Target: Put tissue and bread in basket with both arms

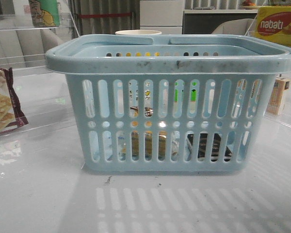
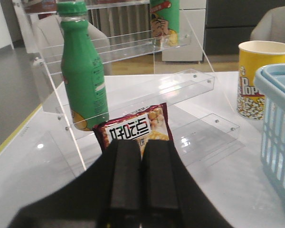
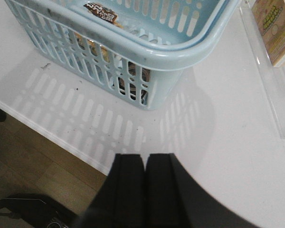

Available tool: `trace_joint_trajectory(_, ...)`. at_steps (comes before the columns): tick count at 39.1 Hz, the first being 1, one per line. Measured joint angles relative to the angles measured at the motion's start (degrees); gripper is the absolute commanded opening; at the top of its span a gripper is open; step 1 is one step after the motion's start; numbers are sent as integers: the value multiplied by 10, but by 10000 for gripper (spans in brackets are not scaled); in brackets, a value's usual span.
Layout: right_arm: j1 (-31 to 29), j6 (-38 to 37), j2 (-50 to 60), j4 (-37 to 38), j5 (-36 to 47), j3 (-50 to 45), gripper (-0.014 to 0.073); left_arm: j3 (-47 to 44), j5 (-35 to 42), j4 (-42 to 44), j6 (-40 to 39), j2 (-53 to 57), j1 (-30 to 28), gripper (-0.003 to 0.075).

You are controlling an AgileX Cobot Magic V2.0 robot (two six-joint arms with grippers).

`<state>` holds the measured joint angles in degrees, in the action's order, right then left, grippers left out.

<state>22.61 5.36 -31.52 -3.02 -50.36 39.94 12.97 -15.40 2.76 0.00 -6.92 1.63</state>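
Blue basket (image 1: 172, 58) holds bread (image 1: 148, 145), tissue (image 1: 208, 147) | both pincers (image 2: 141, 178) (image 3: 145, 187) clenched empty, apart from basket

green bottle (image 2: 83, 71) upright on clear acrylic shelf (image 2: 133, 97). maroon-edged cracker packet (image 2: 135, 130) on the shelf's lowest tier. yellow popcorn cup (image 2: 261, 78) nearby. yellow nabati box (image 1: 277, 24) and small tan carton (image 1: 277, 95) far right.

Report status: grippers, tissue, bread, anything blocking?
Left gripper shut, empty. Right gripper shut, empty. Bread and tissue inside basket. Nothing in the way.
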Motion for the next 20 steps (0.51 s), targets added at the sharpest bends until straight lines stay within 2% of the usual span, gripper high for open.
trace_joint_trajectory(5,0,0,1,0,0,0,55,-52,32,-3,0,45,-21,91)
trace_joint_trajectory(14,0,0,1,0,0,0,55,-128,95,-22,0,73,-25,91)
trace_joint_trajectory(20,0,0,1,0,-1,0,55,-135,115,-28,0,73,-18,91)
